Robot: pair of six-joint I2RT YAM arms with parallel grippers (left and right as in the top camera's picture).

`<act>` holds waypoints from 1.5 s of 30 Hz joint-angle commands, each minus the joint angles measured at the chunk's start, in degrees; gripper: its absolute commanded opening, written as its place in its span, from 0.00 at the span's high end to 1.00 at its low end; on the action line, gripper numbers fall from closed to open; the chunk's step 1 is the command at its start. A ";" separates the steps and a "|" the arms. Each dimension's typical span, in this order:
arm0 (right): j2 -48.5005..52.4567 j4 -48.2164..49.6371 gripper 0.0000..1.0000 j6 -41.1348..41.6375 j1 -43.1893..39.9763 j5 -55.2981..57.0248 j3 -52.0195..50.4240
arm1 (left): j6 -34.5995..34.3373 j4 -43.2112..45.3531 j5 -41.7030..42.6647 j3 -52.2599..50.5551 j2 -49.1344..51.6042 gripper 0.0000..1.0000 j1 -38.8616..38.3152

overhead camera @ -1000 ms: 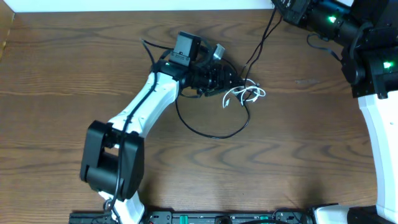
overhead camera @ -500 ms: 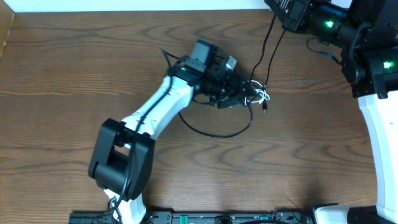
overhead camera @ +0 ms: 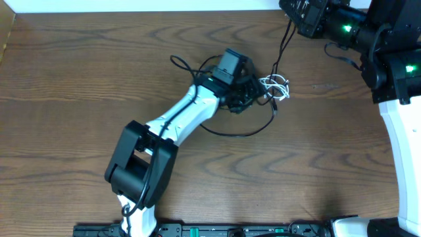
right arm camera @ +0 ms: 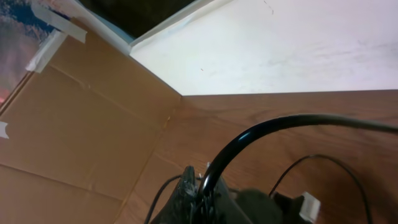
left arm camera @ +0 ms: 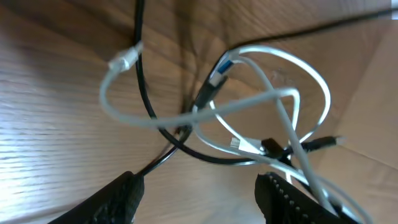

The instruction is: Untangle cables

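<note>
The right gripper point(overhead camera: 308, 13), cut off at the edge, is closed. Just ahead of the wide-spread, empty left gripper point(left arm camera: 199, 180): tangled cables point(left arm camera: 214, 110).

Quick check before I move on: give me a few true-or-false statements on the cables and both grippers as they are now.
1. The left gripper is shut. False: its fingers stand apart in the left wrist view.
2. The white cable is bunched next to the left gripper. True.
3. The white cable lies clear of the black cable. False: they cross and loop through each other.
4. A black cable runs up toward the right gripper at the table's far edge. True.
</note>
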 commanded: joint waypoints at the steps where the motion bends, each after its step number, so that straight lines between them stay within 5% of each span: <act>1: -0.31 -0.74 0.99 -1.03 -0.50 -0.55 0.98 | -0.42 1.62 -6.23 0.50 0.48 0.34 -1.38; 7: -0.28 -4.92 0.99 -1.05 -0.72 1.09 0.98 | 1.86 0.68 -5.62 0.50 0.39 0.23 0.17; 16: -0.28 -6.29 0.99 -1.42 -0.70 2.03 0.98 | 6.36 1.22 7.50 0.52 -1.79 0.23 7.52; 25: -0.28 -6.16 0.99 0.22 0.96 4.57 0.98 | 6.12 3.10 13.81 0.50 -0.98 0.26 4.72; 32: -0.28 -6.16 0.99 0.52 1.18 3.96 0.98 | 3.28 -0.39 9.99 0.50 -0.63 0.27 2.78; 41: -0.28 -5.38 0.99 2.91 0.55 4.17 0.98 | -6.14 3.89 1.11 0.50 1.99 0.55 -1.18; 44: -0.42 -4.63 0.99 2.95 -0.24 3.65 0.98 | -6.05 5.81 -1.46 0.50 2.38 0.92 -1.11; 45: -0.48 -4.72 0.99 2.91 -0.61 3.43 0.98 | -4.90 5.84 -2.14 0.50 2.25 0.92 -0.37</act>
